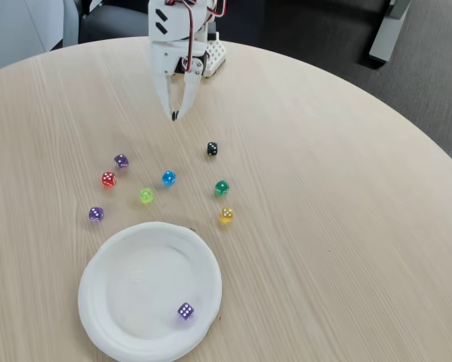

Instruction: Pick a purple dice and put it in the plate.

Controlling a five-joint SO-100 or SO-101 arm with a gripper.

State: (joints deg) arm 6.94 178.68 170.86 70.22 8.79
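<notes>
Nearest the lens, we see the plate (112,302), white and round, sitting on the pale wood-grain counter (346,226) at the lower left of the fixed view. One purple dice (186,311) lies inside it, toward its lower right rim, white pips showing.

Beyond the plate we find a loose scatter of small dice on the counter. A second purple dice (96,214) sits just above and left of the plate's rim, and a third purple dice (121,161) lies farther back, close beside a red die (109,179). Between them and the middle of the group we note a lime die (146,195) and a blue die (169,178). To the right lie a green die (222,187) and, just below it, a yellow die (226,216). A black die (212,148) rests farthest back, apart from the others.

At the top of the view we see the white arm reaching down over the counter. Its tool (174,115) points downward with the two fingers (162,94) drawn in so that their tips meet, holding nothing. The tool's tips hang behind the scatter, well apart from every die and from the plate; the black die is the closest to them.

Behind the round counter we make out a dark floor.
</notes>
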